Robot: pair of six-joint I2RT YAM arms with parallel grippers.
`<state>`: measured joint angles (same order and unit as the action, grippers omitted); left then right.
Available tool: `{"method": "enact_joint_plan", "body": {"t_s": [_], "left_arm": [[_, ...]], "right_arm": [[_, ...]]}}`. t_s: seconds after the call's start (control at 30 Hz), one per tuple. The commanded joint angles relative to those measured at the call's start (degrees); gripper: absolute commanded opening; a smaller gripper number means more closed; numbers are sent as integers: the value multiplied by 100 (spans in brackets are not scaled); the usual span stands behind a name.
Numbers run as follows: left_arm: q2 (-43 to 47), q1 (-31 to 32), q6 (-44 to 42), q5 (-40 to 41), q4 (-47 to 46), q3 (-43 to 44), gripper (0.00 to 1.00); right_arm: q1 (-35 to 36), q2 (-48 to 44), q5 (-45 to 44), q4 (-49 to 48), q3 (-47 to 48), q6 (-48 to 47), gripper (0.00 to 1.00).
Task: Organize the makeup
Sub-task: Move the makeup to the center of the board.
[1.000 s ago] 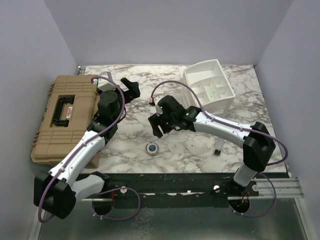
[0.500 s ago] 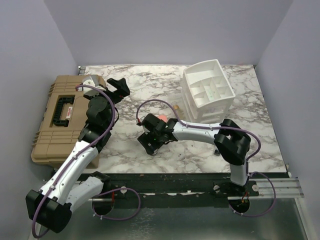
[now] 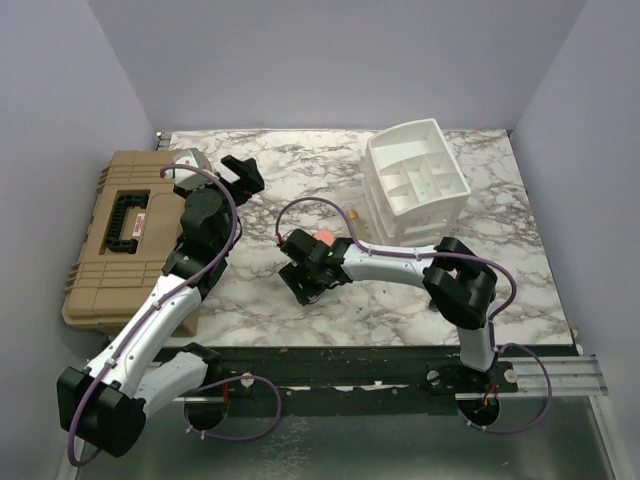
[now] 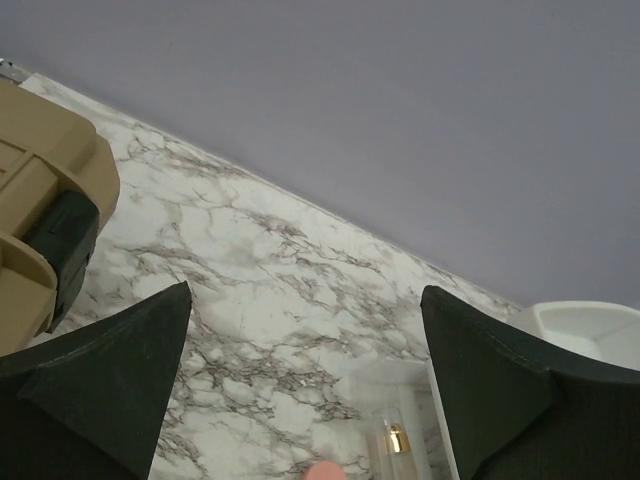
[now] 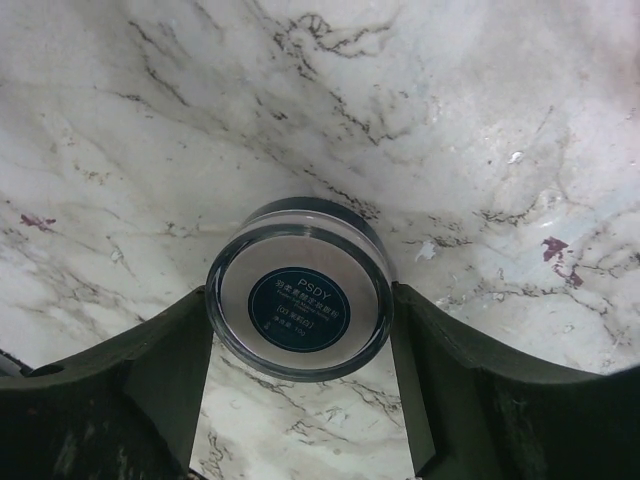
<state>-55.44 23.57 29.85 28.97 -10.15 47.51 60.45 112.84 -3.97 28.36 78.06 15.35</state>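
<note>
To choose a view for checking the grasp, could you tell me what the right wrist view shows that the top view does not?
Only right wrist: the compact, label up, with fingers against both its sides. Only top: case, organizer, puff, and the open left gripper. Both: marble table and right gripper.

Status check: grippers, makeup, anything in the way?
Left gripper jaws open, empty. Right gripper jaws flank round compact on marble table, grip unconfirmed. Nothing crowding it in wrist view.
</note>
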Motion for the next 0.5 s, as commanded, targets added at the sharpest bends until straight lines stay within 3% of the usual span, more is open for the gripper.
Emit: {"method": "enact_joint_plan", "body": {"t_s": [0.0,0.17,0.47], "left_arm": [[-118,-43,95,-268,-66,21,99],[-168,-46,128,-348,-63,-49,99],[-269,-42,155,-432,-66,-38,99]], "right_arm": [[32,-122,-708,-66,-18,154,62],[31,-622,-1120,-422,-319,226,56],[14,-934,-1529,-437,-315,178,55]]}}
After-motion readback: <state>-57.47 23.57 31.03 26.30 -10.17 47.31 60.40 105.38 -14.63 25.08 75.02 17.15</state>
